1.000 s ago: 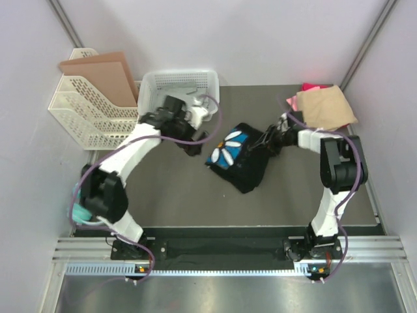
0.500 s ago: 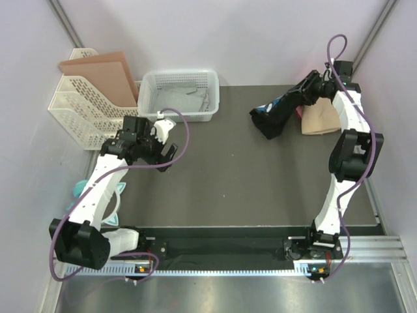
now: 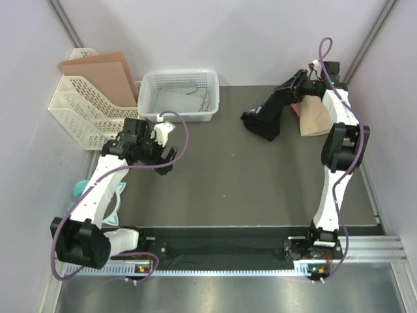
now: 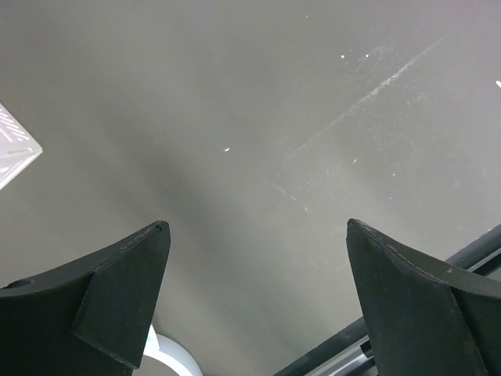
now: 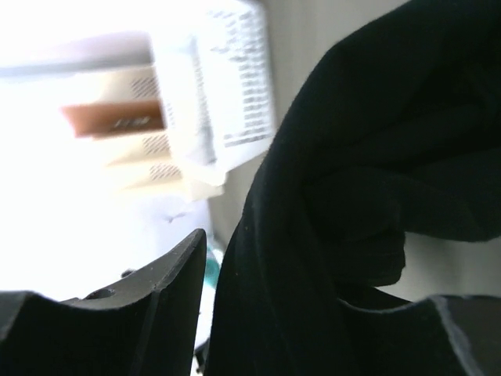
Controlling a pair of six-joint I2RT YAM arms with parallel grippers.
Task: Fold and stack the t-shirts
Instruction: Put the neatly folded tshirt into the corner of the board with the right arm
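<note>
Far right of the table [image 3: 228, 182], the right gripper [image 3: 297, 85] holds up the black shirt [image 3: 264, 120]. The shirt is a crumpled mass of dark cloth that runs from the gripper down and to the left as a long, bunched strip, widest at its lower end. From above it cannot be told whether that lower end rests on the table or hangs just over it.

In the right wrist view the black shirt [image 5: 352, 141] fills the space between the fingers of the right gripper [image 5: 313, 274]. It falls in deep soft folds, matte and plain on the side that shows. The fingers are pressed against a thick wad of cloth, which keeps them well apart.

Just right of the black shirt, the tan shirt [image 3: 315, 117] lies flat on the table as a neat folded oblong, with the right arm passing over its right edge.

On the left side of the table the left gripper [image 3: 167, 155] hovers over bare surface, well apart from both shirts. The left wrist view shows the left gripper [image 4: 256, 227] spread wide with nothing between its fingers, only grey tabletop beneath.

Behind it a white mesh basket [image 3: 179, 74] sits at the far edge. To its left stands a white rack [image 3: 81, 114] holding brown cardboard [image 3: 98, 72].
</note>
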